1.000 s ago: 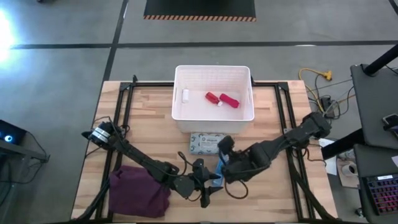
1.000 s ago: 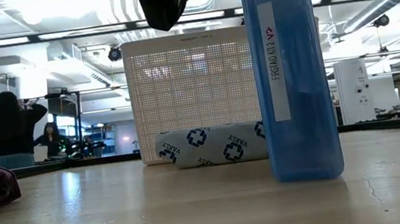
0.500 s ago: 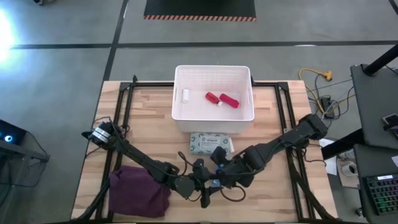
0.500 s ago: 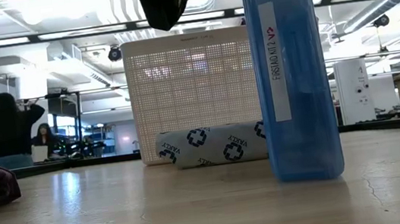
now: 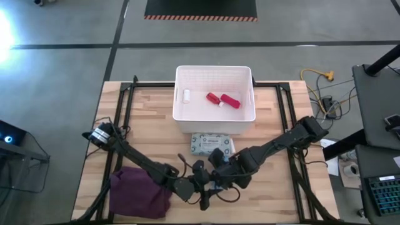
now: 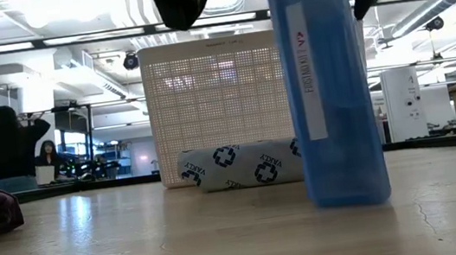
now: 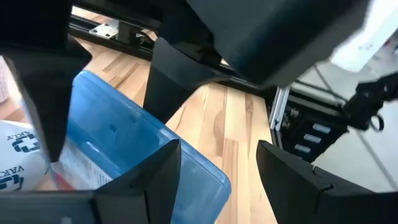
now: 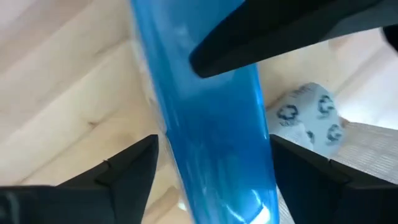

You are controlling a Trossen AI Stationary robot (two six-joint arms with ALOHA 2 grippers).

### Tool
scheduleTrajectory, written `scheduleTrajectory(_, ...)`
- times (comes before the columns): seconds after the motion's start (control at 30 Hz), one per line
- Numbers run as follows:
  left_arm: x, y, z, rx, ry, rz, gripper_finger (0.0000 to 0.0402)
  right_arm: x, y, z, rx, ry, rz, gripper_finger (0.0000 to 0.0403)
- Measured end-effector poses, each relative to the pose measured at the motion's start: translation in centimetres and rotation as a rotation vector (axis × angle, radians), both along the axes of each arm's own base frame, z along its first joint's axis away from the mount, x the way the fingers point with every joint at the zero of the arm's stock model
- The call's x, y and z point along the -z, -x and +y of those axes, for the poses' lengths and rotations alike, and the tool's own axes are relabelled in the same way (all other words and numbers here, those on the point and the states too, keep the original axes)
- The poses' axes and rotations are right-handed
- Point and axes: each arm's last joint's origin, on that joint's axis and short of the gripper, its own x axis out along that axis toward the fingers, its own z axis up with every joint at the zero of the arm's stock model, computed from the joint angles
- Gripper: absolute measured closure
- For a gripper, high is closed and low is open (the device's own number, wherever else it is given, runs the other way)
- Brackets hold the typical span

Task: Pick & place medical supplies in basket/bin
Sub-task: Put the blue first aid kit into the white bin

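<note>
The blue first-aid box [image 6: 328,89] stands on one narrow end on the table's near middle, leaning a little. My right gripper [image 5: 219,174] is over its upper end and closing on it [image 8: 211,143]. My left gripper [image 5: 205,187] is open beside it, and the box's upper corner [image 7: 199,174] lies between its fingers. The grey-green packet [image 5: 211,144] lies flat against the white basket's near wall [image 5: 214,119]. In the basket lie the small white bottle [image 5: 185,95], the small red bottle [image 5: 214,97] and the pink-red tube [image 5: 231,101]. No pink roll shows. My right gripper has the box's upper part [image 8: 205,124] between its two open fingers [image 8: 134,168], one at each broad face. The fingers slant down from above and from the table's right. The box stands nearly upright, its lower end [image 6: 350,199] on the table. Whether my left gripper touches the box I cannot tell.
The folded maroon cloth [image 5: 140,190] lies at the near left. The basket [image 6: 216,103] stands at the far middle, behind the packet [image 6: 237,165]. Black frame rails [image 5: 125,106] run along the table's sides. People show in the room beyond [image 6: 12,145].
My right gripper has moved toward the table's near left and come down over the upper end of the box. The box's top has tipped a little toward the table's left, while its lower end has stayed in place.
</note>
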Motion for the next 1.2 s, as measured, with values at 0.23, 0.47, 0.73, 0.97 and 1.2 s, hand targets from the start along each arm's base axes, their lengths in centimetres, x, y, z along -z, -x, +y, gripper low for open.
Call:
scheduleTrajectory(0.23,-0.4,0.4,-0.1,0.002,-0.017,-0.002,0.0207,0.5,-0.2,0.0,0.010,-0.024,0.027,0.0188)
scheduleTrajectory(0.47,-1.3,1.5,-0.6,-0.005,-0.034,0.001,0.0207,-0.1,0.1,-0.2,0.160,-0.099,0.026,0.0233)
scheduleTrajectory(0.73,-4.9,5.5,-0.3,-0.139,-0.168,0.039,0.0207,-2.5,1.9,-0.9,0.418,-0.180,0.006,0.0235)
scheduleTrajectory(0.97,-7.0,10.4,1.7,-0.363,-0.199,0.034,0.0207,-9.3,4.4,-1.8,0.814,-0.366,-0.311,0.0235)
scheduleTrajectory(1.2,-7.0,14.3,2.2,-0.361,-0.009,-0.017,0.0207,-16.5,8.7,-5.9,1.386,-0.629,-0.838,0.0235)
